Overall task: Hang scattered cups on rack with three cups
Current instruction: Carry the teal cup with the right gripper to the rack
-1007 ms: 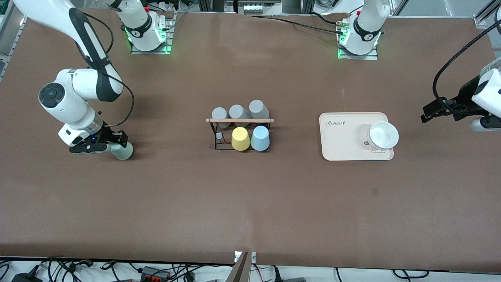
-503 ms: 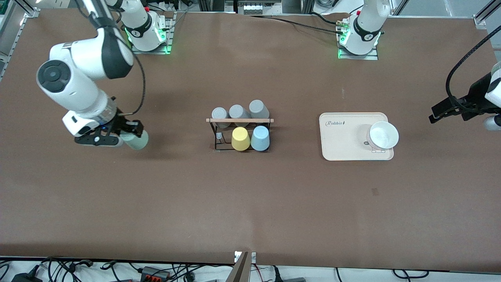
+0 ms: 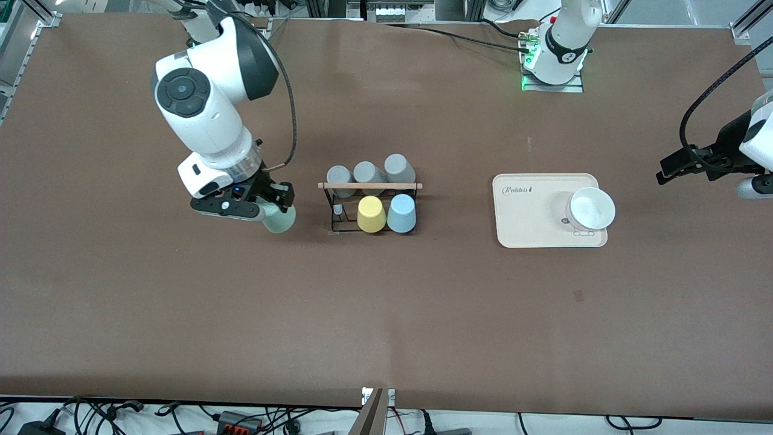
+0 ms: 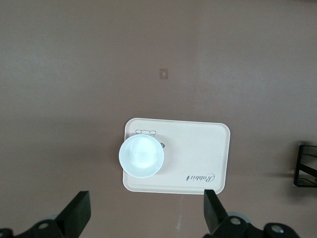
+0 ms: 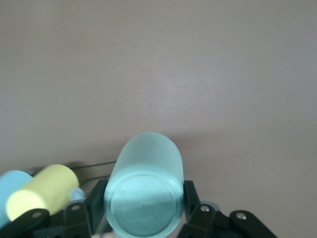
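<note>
Sage green cup (image 3: 279, 220) is hanging in the right hand (image 3: 266, 205), whose two black fingers are clamping its tapered sides; it is being held up over bare brown bench (image 3: 386, 314) just beside the rack (image 3: 369, 205), toward the right arm's end. In the right wrist view the cup (image 5: 144, 193) is showing its flat round base, smooth and pale mint, without a handle or any print.

On the rack, a black wire frame with a light wooden rod (image 3: 369, 185) across the top, three grey cups (image 3: 369, 174) are sitting upturned in the row farther from the front camera. In the nearer row a yellow cup (image 3: 371, 214) and the light blue cup (image 3: 401, 212) are standing side by side, touching, while one pale-tipped peg (image 3: 338, 209) is standing bare beside the yellow one.

Toward the left arm's end a cream tray (image 3: 531, 223) is lying flat, carrying the script word "Rabbit" (image 3: 517, 190) and a white bowl (image 3: 591, 209).

Waiting over the bench's end near the tray, the left hand (image 4: 146, 210) is holding its fingers wide apart with nothing between them.
</note>
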Motion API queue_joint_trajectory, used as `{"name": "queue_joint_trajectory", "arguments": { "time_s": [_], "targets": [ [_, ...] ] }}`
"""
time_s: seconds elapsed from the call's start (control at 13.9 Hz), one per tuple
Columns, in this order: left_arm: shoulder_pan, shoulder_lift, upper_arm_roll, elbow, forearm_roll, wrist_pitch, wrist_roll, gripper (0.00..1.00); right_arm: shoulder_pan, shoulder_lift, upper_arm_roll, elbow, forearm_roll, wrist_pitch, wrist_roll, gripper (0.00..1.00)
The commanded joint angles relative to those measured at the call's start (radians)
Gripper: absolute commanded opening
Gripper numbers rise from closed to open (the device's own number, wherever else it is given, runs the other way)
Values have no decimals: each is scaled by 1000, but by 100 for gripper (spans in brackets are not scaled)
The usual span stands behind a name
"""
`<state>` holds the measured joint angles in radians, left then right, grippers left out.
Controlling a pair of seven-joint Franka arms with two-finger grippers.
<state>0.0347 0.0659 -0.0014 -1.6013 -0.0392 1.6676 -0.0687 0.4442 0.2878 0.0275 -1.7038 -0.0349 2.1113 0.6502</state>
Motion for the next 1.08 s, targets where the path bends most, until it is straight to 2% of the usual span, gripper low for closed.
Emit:
{"name": "queue_joint_trajectory", "arguments": {
  "time_s": [0.0, 0.29, 0.79, 1.01],
  "targets": [
    [7, -9, -5, -9, -1, -6, 23, 100, 36, 91, -11, 108, 12, -20, 43, 6],
    [7, -9, -6, -9, -2, -5, 23, 100, 84, 162, -12, 167, 15, -27, 114, 7],
    [7, -12, -8, -3, -2, -3, 21, 100, 146, 175, -9, 204, 20, -33, 203, 7],
    [7, -11, -8, -2, -2, 0, 21, 100, 162, 174, -9, 202, 47, -36, 203, 7]
  ]
}}
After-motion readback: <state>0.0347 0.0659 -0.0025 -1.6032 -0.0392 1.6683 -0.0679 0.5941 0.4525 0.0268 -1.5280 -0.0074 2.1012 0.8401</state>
